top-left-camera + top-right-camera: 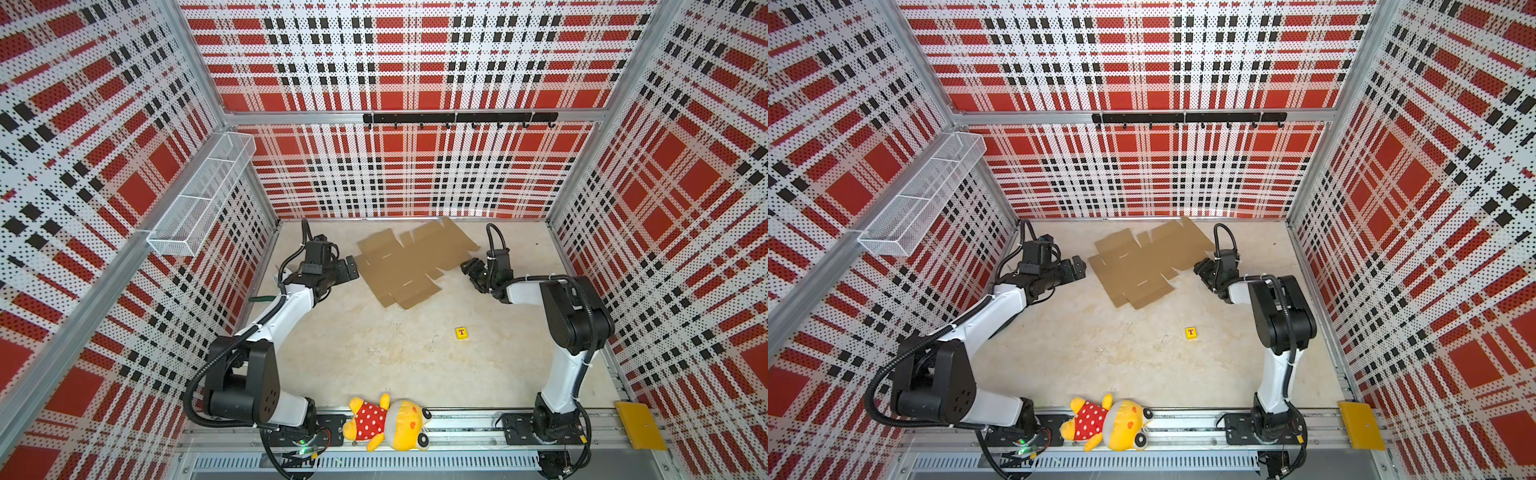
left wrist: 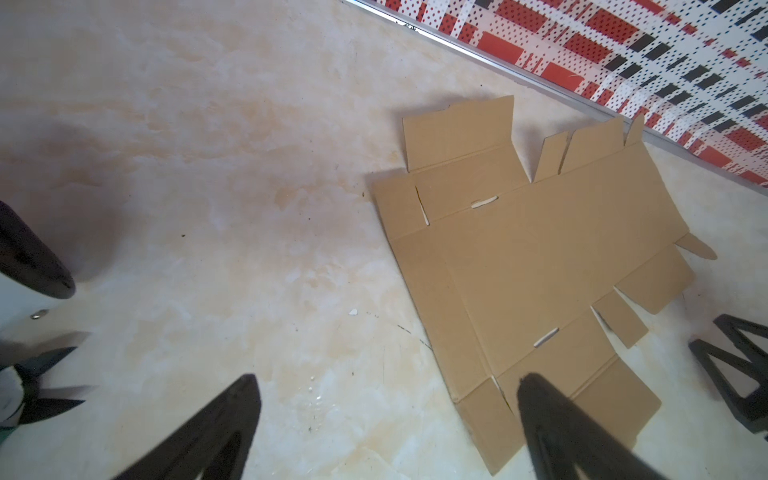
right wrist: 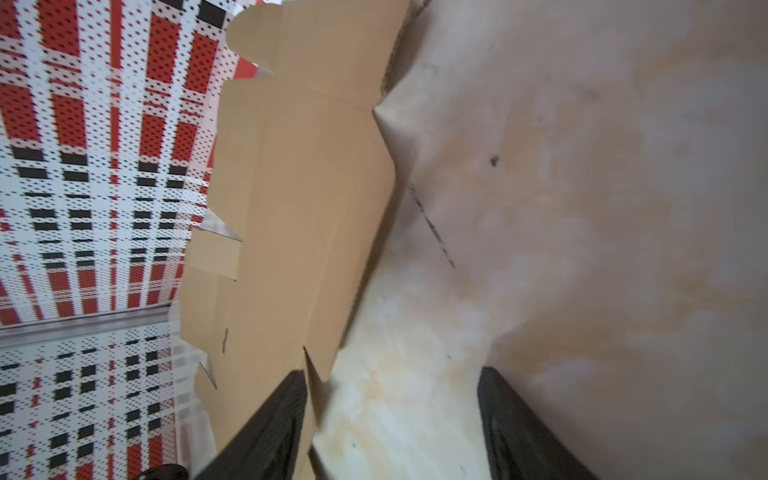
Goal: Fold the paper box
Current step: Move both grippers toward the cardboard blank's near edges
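Brown corrugated cardboard, the paper box (image 1: 409,266), lies fully flat and unfolded on the far half of the table (image 1: 374,357), its far flaps close to the back wall. No panel stands up, so I judge folding has not begun. Left gripper (image 1: 353,268) is raised just beside the sheet's left edge, jaws spread wide with nothing in them. In the left wrist view one finger (image 2: 540,415) overlaps the near-left corner flap, but it is not in contact. Right gripper (image 1: 468,268) sits just beside the right edge. In the right wrist view its fingers (image 3: 286,415) stand apart with bare table between them and a flap edge just beside one, nothing clamped. My reading: one arm is on each side because the sheet is wider than either jaw, so opposite side flaps can be lifted together, or one side pinned while the other is raised. Yellow letter block (image 1: 461,333), plush toy (image 1: 388,422) and yellow plate (image 1: 640,424) lie on the near side, well apart from the work.
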